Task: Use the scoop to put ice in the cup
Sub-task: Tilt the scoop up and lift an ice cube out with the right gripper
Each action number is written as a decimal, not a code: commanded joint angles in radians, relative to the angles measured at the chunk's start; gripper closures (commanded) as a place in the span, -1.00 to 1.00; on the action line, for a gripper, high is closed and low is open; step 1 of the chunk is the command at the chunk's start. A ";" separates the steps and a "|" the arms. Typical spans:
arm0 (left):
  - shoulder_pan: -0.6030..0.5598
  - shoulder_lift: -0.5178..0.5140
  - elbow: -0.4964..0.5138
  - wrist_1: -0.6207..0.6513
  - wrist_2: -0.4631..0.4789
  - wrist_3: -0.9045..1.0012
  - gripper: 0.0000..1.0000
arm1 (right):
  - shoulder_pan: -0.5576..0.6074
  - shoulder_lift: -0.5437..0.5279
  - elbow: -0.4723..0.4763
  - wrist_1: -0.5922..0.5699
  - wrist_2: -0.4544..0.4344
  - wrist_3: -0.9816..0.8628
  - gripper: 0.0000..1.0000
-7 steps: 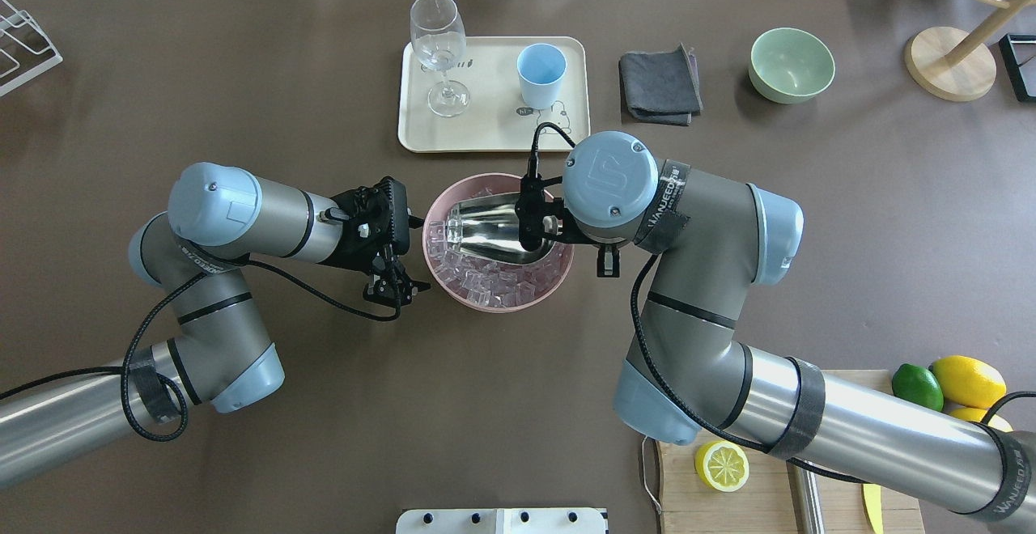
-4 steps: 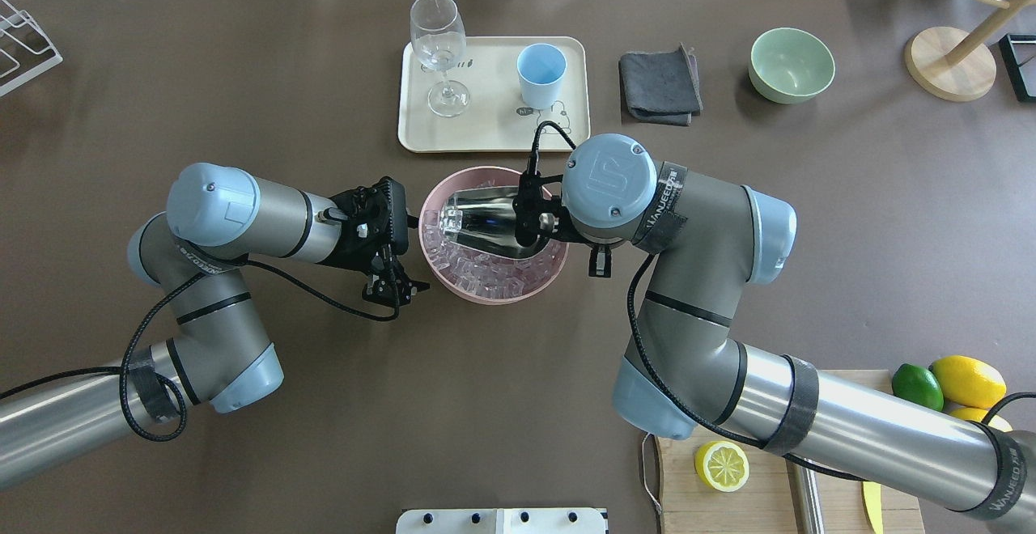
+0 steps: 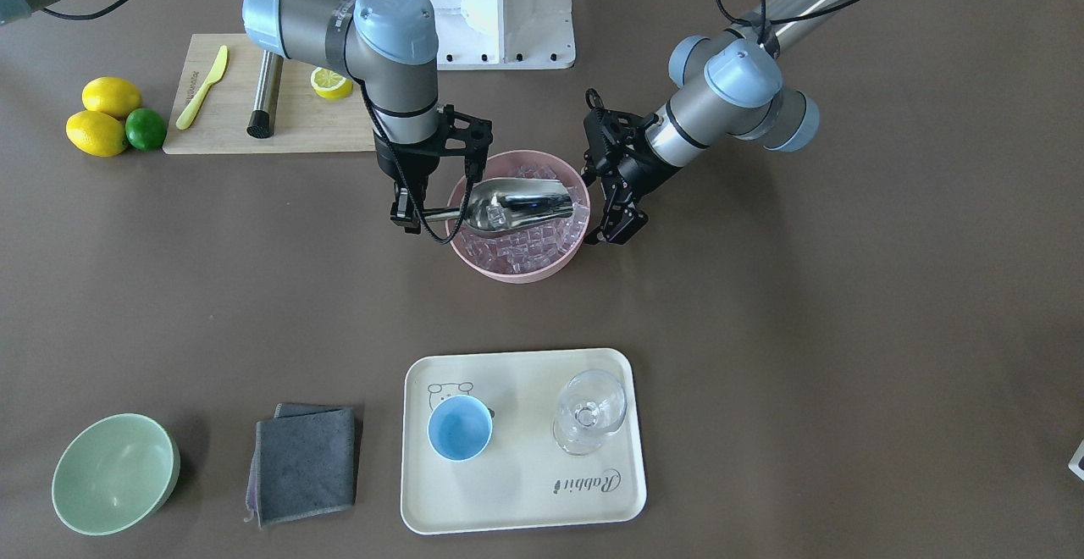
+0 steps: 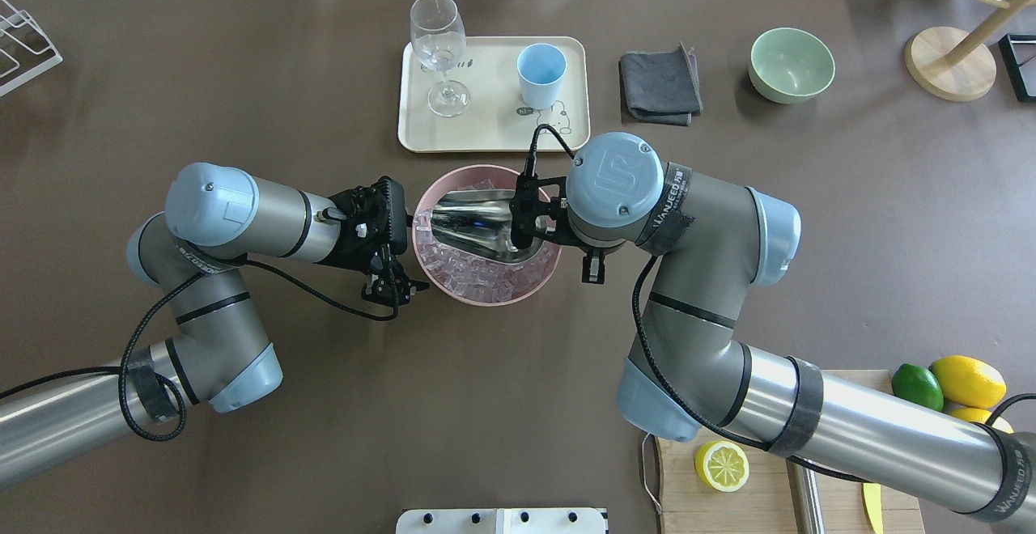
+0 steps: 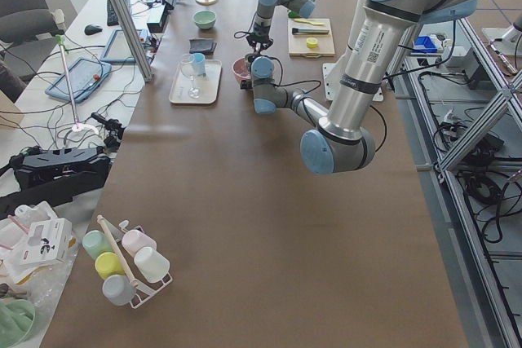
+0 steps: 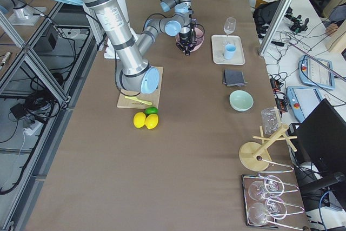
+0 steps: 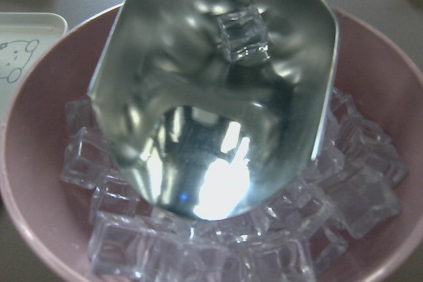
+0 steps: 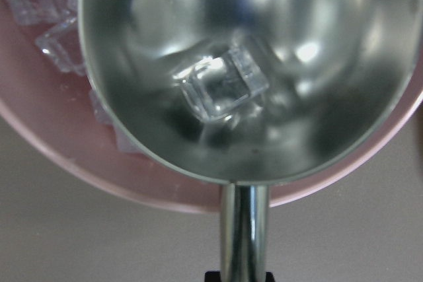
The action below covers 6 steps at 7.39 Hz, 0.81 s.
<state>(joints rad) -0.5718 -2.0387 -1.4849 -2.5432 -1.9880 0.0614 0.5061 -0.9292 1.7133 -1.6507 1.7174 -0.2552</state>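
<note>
My right gripper point(image 3: 408, 216) clamps the scoop point(image 3: 512, 203) handle; its lone ice cube point(image 8: 221, 84) could slide out if I tilt toward the far cup point(image 4: 541, 71).

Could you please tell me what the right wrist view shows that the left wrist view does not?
Only the right wrist view shows the rod handle of the scoop. Only the left wrist view shows its front lip and a corner of the tray. Both show one ice cube lying in the scoop, over the pink bowl of ice.
</note>
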 commanded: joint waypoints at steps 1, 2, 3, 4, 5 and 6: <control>0.000 0.000 0.000 0.000 0.000 0.000 -0.97 | 0.002 -0.072 0.101 -0.041 0.072 -0.051 1.00; 0.000 0.000 0.000 0.000 0.000 0.000 -0.97 | 0.018 -0.068 0.130 -0.125 0.080 -0.068 1.00; 0.000 0.000 0.000 0.000 0.000 0.000 -0.97 | 0.044 -0.069 0.173 -0.215 0.106 -0.068 1.00; 0.000 0.000 0.000 0.000 0.000 0.000 -0.97 | 0.092 -0.071 0.225 -0.316 0.143 -0.070 1.00; 0.000 0.002 0.000 0.000 0.000 0.000 -0.97 | 0.150 -0.072 0.245 -0.412 0.180 -0.061 1.00; 0.000 0.011 0.000 -0.006 -0.003 0.000 -0.97 | 0.223 -0.075 0.247 -0.475 0.250 -0.049 1.00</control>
<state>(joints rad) -0.5722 -2.0374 -1.4849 -2.5437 -1.9882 0.0614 0.6184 -1.0003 1.9343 -1.9888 1.8723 -0.3192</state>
